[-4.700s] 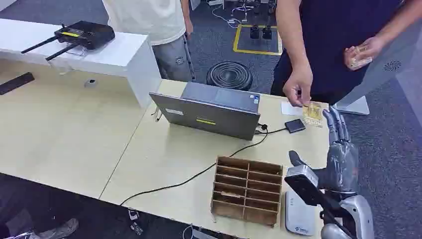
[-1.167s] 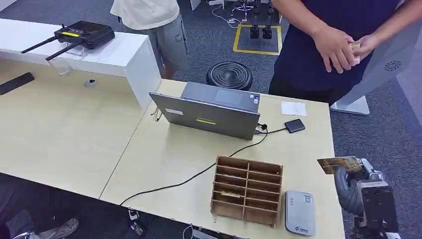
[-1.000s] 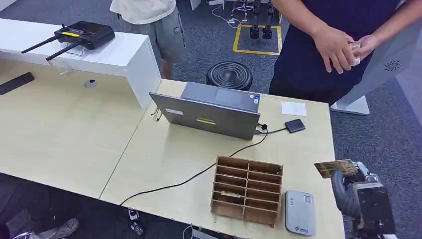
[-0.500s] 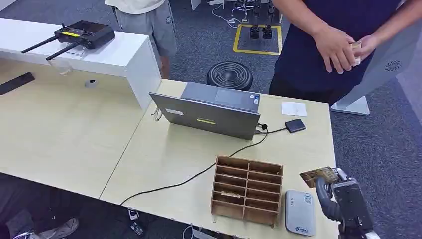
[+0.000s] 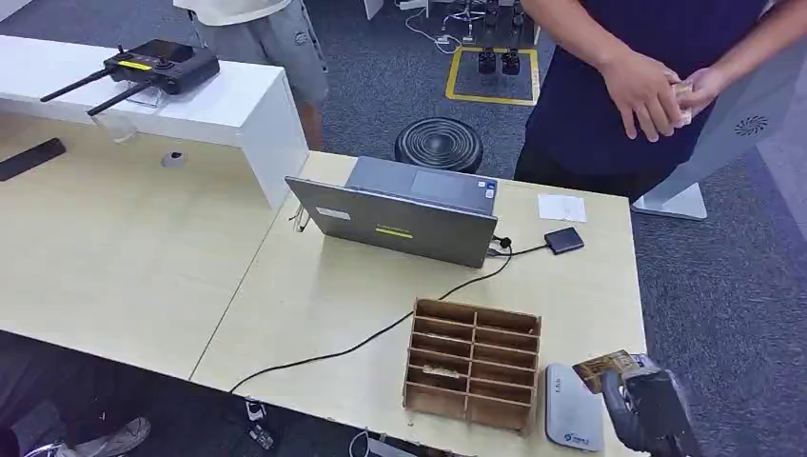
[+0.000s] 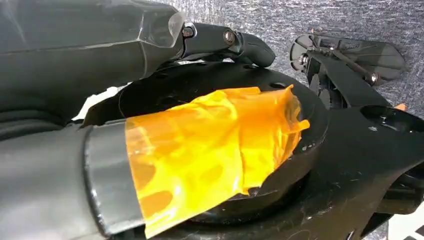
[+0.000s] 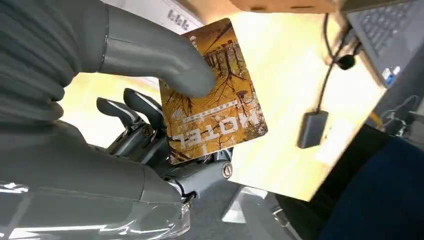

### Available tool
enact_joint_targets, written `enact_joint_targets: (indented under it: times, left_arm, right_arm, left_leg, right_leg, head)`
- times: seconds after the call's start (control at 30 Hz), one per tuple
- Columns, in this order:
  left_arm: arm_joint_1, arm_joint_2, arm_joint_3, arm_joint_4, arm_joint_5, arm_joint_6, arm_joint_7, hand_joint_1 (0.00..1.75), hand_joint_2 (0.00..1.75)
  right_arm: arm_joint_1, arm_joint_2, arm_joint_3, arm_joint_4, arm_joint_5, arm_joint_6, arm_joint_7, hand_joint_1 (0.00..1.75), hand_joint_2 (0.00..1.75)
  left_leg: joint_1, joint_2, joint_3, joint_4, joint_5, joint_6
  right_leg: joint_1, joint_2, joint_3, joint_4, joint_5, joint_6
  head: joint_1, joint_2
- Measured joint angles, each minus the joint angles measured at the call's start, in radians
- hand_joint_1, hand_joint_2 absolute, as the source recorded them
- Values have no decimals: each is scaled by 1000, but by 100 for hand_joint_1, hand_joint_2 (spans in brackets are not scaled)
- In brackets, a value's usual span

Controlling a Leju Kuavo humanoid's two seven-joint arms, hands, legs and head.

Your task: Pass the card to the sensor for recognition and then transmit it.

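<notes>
Desk: laptop, organizer beside sensor.

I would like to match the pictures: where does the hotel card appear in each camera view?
Head view: the hotel card is near the bottom right, pinched by the right hand, just above the white card reader.
Right wrist view: the card is in the centre, under the grey thumb.
Left wrist view: the card is not in it.
Shared landmark: the small black adapter on the laptop cable.
</notes>
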Motion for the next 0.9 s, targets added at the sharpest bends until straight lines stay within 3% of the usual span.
enact_joint_targets:
  times: [0.9]
  left_arm:
    - [0,1,2,1,0,-3,8,0,0]
  right_arm:
    - [-21,-20,37,108,23,54,53,175,175]
  left_leg:
    - [0,0,0,0,0,0]
  right_leg:
    - [0,0,0,0,0,0]
  head:
    - [0,0]
